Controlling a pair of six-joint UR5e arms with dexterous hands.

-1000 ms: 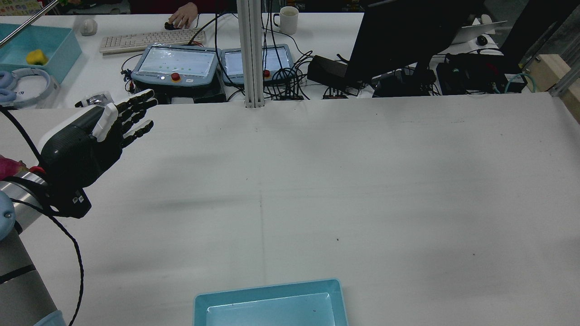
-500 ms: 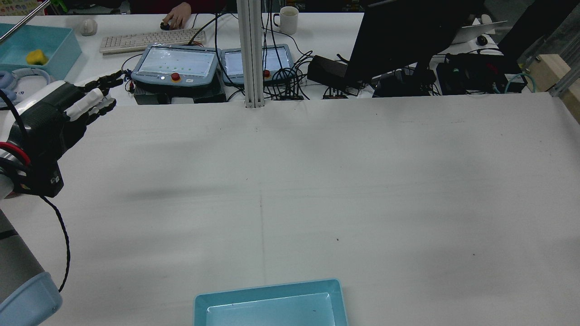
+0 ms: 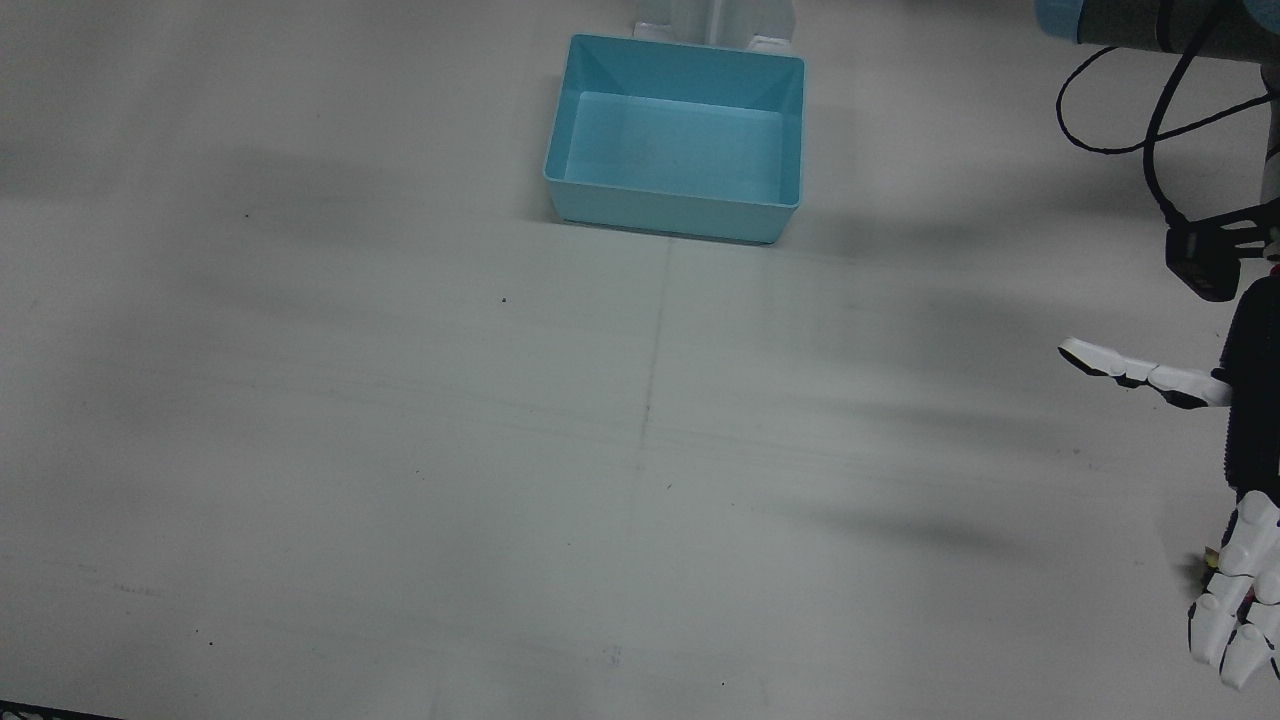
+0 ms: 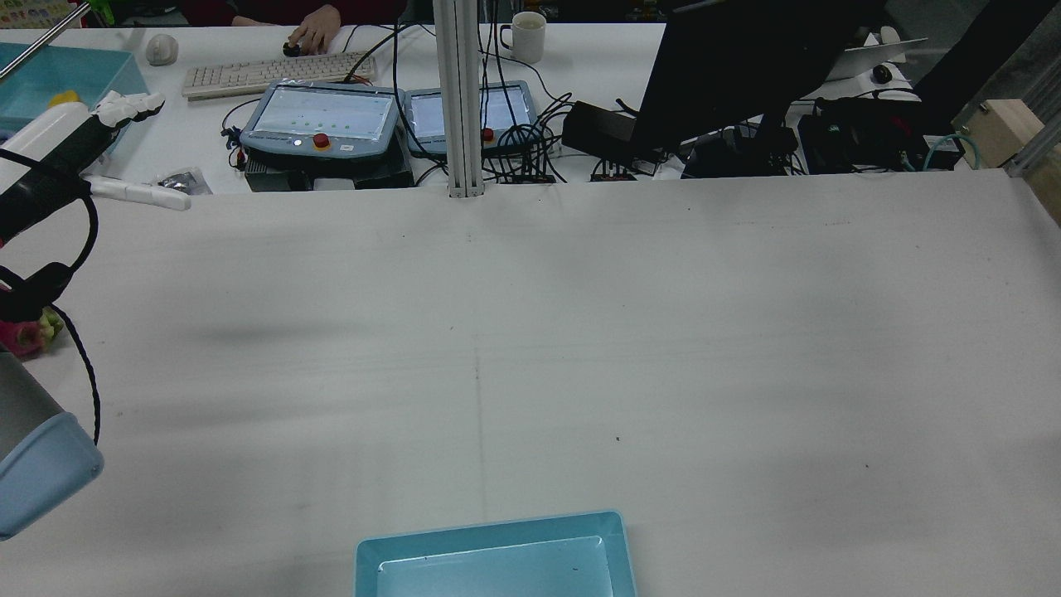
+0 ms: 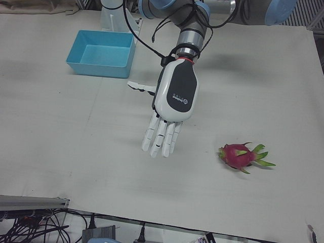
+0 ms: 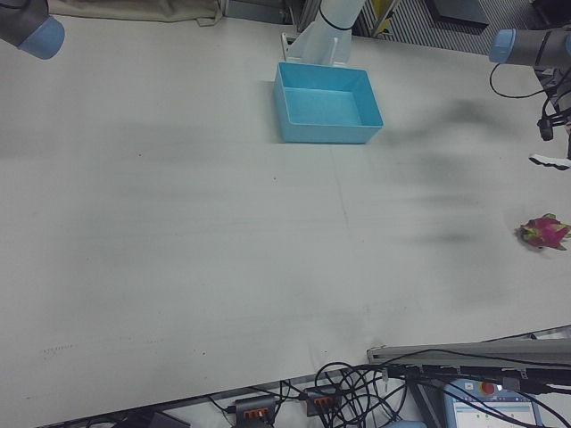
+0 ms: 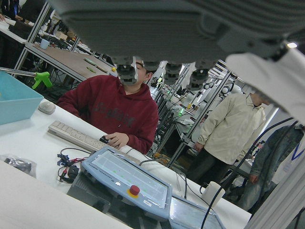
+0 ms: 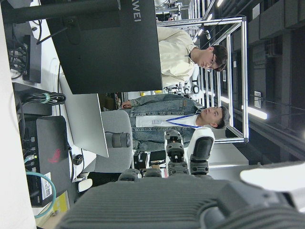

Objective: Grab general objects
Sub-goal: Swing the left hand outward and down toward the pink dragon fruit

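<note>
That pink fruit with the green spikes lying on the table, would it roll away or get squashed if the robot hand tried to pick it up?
The dragon fruit looks oval and rounded, so a sideways nudge would probably make it wobble or roll a little. Its green leafy tips look thin and would likely bend or snap under fingers. The body appears plump, so the open left hand could probably wrap it, though the skin may be smooth.

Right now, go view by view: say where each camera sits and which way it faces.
Front view: overhead, looking down; blue bin, left hand at its right edge.
Rear view: high behind, facing forward; left hand far left.
Left-front view: operators' side; left hand open above the table, dragon fruit.
Right-front view: opposite half; bin, fruit.
Left hand view: faces the desks.
Right hand view: sideways, monitor.
Shared: front cameras see the bin.
</note>
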